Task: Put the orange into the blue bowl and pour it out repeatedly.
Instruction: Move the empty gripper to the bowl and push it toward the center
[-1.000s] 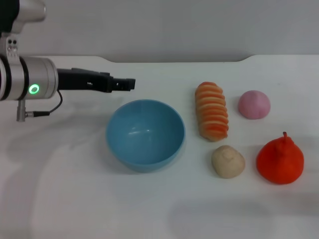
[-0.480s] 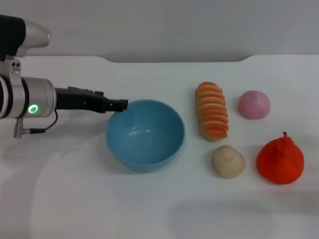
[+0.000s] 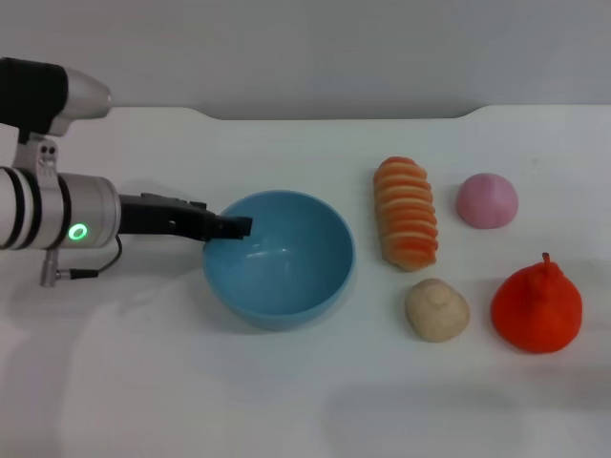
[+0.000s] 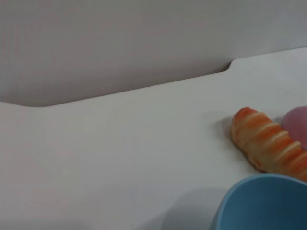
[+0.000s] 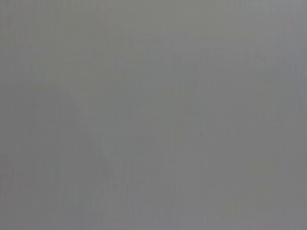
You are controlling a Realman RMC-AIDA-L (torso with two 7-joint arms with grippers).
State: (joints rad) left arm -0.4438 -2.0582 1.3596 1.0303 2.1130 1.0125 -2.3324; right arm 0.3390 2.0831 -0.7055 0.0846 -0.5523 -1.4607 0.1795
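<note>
reaching over the blue bowl (image 3: 279,256)'s nine o'clock rim, the left tool (image 3: 234,227) risks tipping it; cannot tell its fingers' state; the orange (image 3: 537,307) is sitting at four o'clock.

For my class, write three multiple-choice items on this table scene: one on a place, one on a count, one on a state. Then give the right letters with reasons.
1. Where does the left gripper reach?
A. the rim of the round light-blue plastic bowl
B. the pink dome
C. the table's right edge

2. How many toy foods lie on the white table?
A. two
B. four
C. six

3. What does the bowl hold?
A. the red-orange soft toy orange
B. the beige ball
C. nothing

Key: 1 A, its tip meets the rim; 2 B, roll, dome, ball, orange; 3 C, its inside shows bare.
</note>
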